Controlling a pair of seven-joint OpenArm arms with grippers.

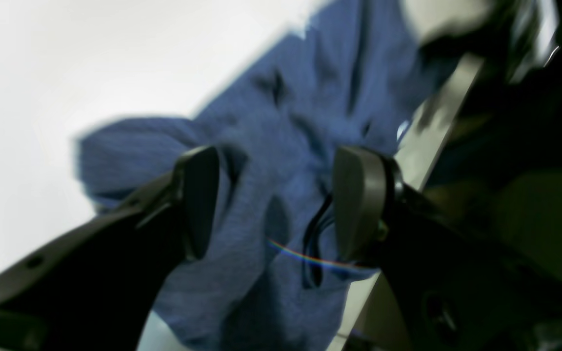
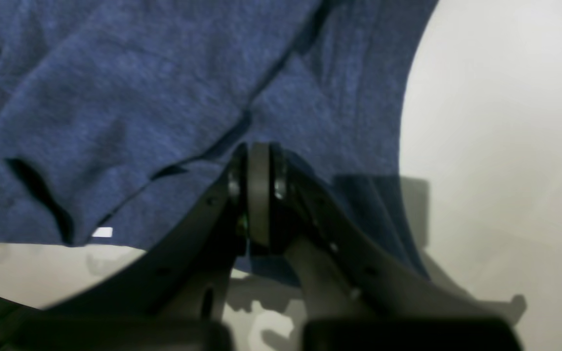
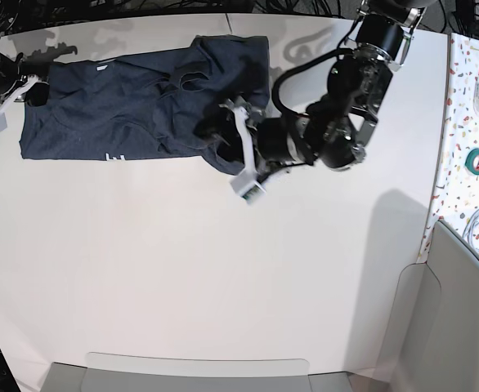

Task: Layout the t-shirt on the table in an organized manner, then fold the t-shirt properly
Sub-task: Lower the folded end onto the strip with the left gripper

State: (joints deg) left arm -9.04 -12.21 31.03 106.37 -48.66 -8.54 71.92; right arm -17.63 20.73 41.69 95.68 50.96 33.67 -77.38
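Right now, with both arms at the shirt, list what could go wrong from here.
1. The left gripper has its jaws open over a bunched fold of the t-shirt; closing here may pinch several layers and worsen the wrinkles.
2. The right gripper is shut on the shirt's edge at the far end; if the left arm pulls away, the cloth could slip free or drag across the table.
3. The shirt lies close to the table's far edge and could slide off.

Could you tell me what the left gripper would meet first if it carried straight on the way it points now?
Most likely the t-shirt: the left gripper has its jaws open, with rumpled blue cloth directly ahead, though blur hides the gap.
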